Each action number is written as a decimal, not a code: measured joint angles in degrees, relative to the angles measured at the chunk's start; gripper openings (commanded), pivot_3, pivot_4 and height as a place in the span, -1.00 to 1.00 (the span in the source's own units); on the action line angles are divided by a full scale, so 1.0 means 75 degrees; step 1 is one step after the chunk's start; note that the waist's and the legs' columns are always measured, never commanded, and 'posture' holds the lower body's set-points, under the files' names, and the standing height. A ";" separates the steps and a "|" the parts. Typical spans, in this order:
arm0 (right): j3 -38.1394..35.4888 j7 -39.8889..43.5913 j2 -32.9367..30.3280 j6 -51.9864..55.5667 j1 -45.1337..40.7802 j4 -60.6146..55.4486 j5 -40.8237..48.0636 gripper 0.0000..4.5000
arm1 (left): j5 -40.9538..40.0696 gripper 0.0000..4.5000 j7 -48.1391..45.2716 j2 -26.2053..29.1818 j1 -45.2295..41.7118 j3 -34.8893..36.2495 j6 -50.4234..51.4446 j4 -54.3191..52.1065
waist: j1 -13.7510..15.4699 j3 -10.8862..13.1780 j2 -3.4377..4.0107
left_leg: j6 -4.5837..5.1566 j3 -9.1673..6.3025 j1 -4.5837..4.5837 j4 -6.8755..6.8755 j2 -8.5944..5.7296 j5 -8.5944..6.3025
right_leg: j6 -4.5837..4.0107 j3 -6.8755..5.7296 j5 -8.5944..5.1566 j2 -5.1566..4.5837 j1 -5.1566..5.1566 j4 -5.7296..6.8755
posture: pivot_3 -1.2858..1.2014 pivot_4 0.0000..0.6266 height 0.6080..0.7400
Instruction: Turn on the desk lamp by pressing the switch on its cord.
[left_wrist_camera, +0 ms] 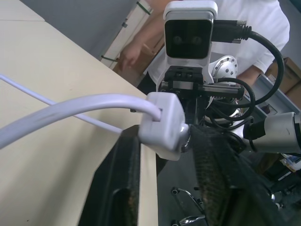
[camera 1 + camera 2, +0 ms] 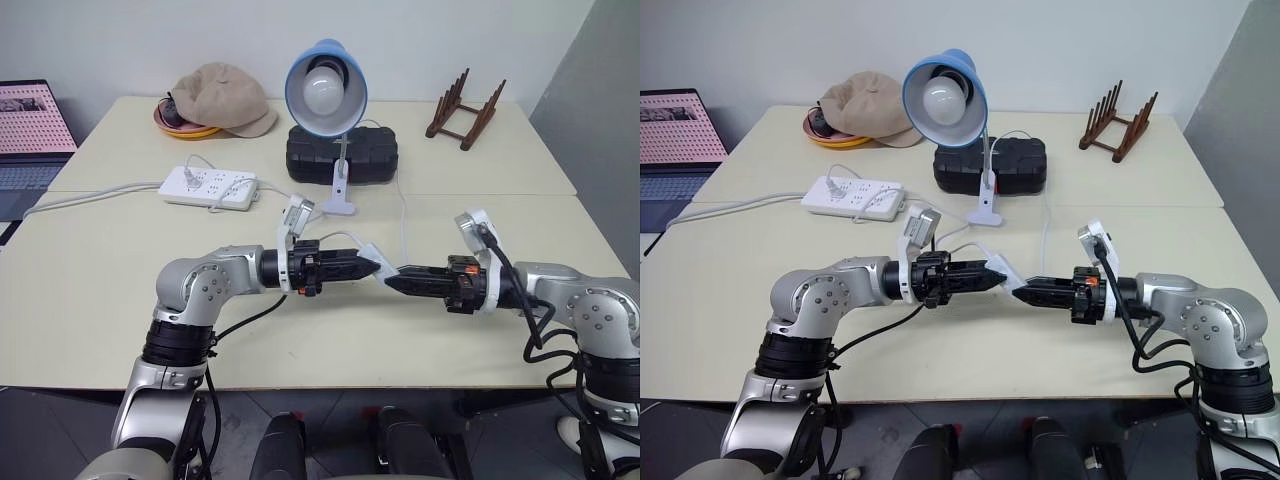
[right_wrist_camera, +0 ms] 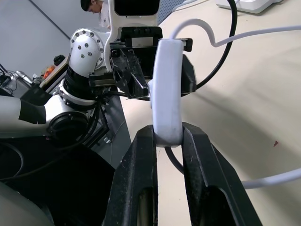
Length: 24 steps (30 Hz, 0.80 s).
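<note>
The desk lamp (image 2: pixel 326 85), with its light-blue shade and white bulb, stands clipped on its white base at the middle back of the table. Its thin white cord (image 2: pixel 405 222) runs forward to the small white switch (image 2: pixel 377 266), which hangs above the table between my two hands. My left gripper (image 2: pixel 370 266) points right and is closing on one end of the switch (image 1: pixel 164 125). My right gripper (image 2: pixel 393 281) points left and is shut on the other end of the switch (image 3: pixel 167 94). The two grippers meet tip to tip.
A white power strip (image 2: pixel 208 187) lies left of the lamp, and a black case (image 2: pixel 342 155) sits behind it. A beige hat (image 2: pixel 225 100), a wooden rack (image 2: pixel 465 110) and a laptop (image 2: pixel 30 130) stand further back. A person (image 1: pixel 244 28) stands off to the side of the table.
</note>
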 measured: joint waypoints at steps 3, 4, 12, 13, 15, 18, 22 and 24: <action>0.0000 0.0044 -0.0001 -0.0001 -0.0032 0.0000 0.0063 -0.84 | -0.0140 -0.71 -0.0076 0.0010 0.0000 0.0049 0.0003 0.0000 | 0.0000 0.0000 0.0000 | 0.0000 0.0000 -0.0001 0.0000 0.0000 0.0000 | -0.0001 0.0000 0.0000 0.0000 0.0000 -0.0001 | 0.03 -0.52 1.00; 0.0000 0.0059 -0.0001 -0.0001 -0.0035 0.0000 0.0078 -0.84 | -0.0162 -0.72 -0.0098 0.0014 0.0000 0.0056 0.0004 0.0000 | 0.0000 0.0000 0.0000 | 0.0000 0.0000 -0.0001 0.0000 0.0000 0.0000 | -0.0001 -0.0001 -0.0001 0.0000 0.0000 -0.0001 | 0.03 -0.52 1.00; 0.0062 0.0171 -0.0015 -0.0065 -0.0062 0.0000 0.0085 -0.84 | -0.0459 -0.74 -0.0032 0.0036 0.0004 0.0174 0.0295 -0.0001 | -0.0002 0.0000 0.0000 | 0.0000 0.0000 -0.0001 -0.0001 0.0000 0.0000 | -0.0007 0.0000 -0.0004 0.0000 -0.0002 -0.0002 | 0.03 -0.52 1.00; 0.0099 0.0179 -0.0028 -0.0101 -0.0062 0.0000 0.0072 -0.84 | -0.0477 -0.74 -0.0020 0.0053 0.0012 0.0180 0.0329 -0.0007 | -0.0002 0.0000 0.0000 | 0.0000 0.0000 -0.0001 -0.0001 0.0000 0.0000 | -0.0008 0.0000 -0.0005 0.0000 -0.0002 -0.0002 | 0.03 -0.52 1.00; 0.0156 0.0182 -0.0038 -0.0172 -0.0062 0.0001 0.0007 -0.84 | -0.0420 -0.74 0.0011 0.0063 0.0054 0.0169 0.0281 -0.0019 | 0.0000 0.0000 0.0000 | 0.0000 0.0000 -0.0002 -0.0001 0.0000 0.0000 | -0.0007 0.0000 -0.0005 0.0000 -0.0002 -0.0003 | 0.03 -0.52 1.00; 0.0319 0.0173 -0.0054 -0.0323 -0.0069 0.0038 -0.0196 -0.84 | -0.0172 -0.37 0.0006 0.0123 0.0168 0.0032 -0.0067 -0.0024 | -0.0001 0.0000 0.0000 | 0.0000 0.0000 -0.0001 -0.0002 0.0000 0.0000 | -0.0008 0.0000 -0.0005 0.0000 -0.0002 -0.0003 | 0.03 -0.52 1.00; 0.0440 0.0176 -0.0065 -0.0545 -0.0309 0.0350 -0.0503 -0.84 | 0.0240 -0.01 0.0034 0.0429 0.0426 -0.0113 -0.0325 -0.0020 | -0.0015 0.0000 0.0000 | 0.0000 0.0002 -0.0001 -0.0002 0.0001 0.0000 | -0.0035 0.0003 -0.0020 0.0000 -0.0007 -0.0001 | 0.03 -0.52 1.00; 0.0555 0.0250 -0.0045 -0.0765 -0.0615 0.0633 -0.0671 -0.84 | 0.0334 0.17 0.0046 0.0585 0.0531 -0.0093 -0.0385 -0.0048 | -0.0011 0.0000 0.0000 | 0.0000 0.0002 -0.0002 -0.0002 0.0000 0.0000 | -0.0036 0.0003 -0.0021 0.0000 -0.0007 -0.0003 | 0.03 -0.52 1.00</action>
